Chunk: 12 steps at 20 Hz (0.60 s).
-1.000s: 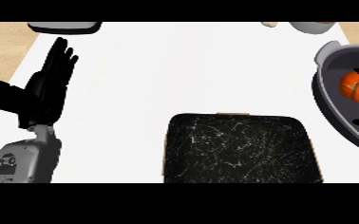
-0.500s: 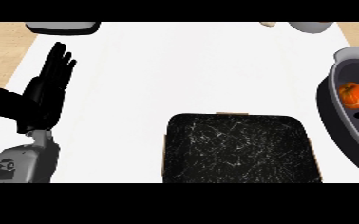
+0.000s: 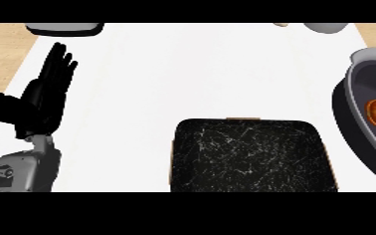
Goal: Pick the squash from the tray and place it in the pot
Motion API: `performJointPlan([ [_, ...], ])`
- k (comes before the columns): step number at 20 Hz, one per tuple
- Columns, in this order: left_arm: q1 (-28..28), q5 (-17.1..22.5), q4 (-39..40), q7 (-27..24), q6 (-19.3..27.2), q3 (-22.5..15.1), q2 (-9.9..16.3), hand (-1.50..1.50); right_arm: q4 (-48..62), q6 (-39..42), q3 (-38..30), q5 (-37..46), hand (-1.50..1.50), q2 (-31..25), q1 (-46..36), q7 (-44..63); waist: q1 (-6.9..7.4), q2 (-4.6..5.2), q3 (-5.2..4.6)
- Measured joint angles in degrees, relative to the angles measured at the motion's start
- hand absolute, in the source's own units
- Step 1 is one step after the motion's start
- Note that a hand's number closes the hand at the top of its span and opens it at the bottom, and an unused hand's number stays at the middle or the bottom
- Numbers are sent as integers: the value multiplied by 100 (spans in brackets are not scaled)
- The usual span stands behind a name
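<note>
Here, in the head view, the orange squash (image 3: pixel 371 106) lies inside the grey round metal pot (image 3: pixel 355 87) at the white counter's (image 3: pixel 198 74) right edge; the black marbled rectangular tray (image 3: pixel 249 157) sits at the near edge; the black left hand (image 3: pixel 46 97) rests open, fingers straight, holding nothing, at the left edge

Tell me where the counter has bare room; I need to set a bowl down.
The widest free patch is the white counter between the left hand, resting open at the left edge, the dark tray below and the grey pot at the right edge. It is crowded by the pot and along the far edge, where a grey container sits.
</note>
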Motion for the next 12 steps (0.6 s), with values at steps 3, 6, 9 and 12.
performJointPlan([
  [3,-23,40,13,4,-33,28,20,0,-10,163,-52,-106,-150,-176,47,144,-4,12,10],
  [6,33,47,10,-25,-41,26,2,0,-56,266,-79,-189,-150,-295,147,228,-10,13,17],
  [9,12,42,8,-50,-27,43,3,0,-131,340,-88,-255,-150,-398,201,320,-10,21,26],
  [12,21,53,0,-56,-31,26,-25,0,-227,394,-86,-314,-150,-469,272,373,-16,21,31],
])
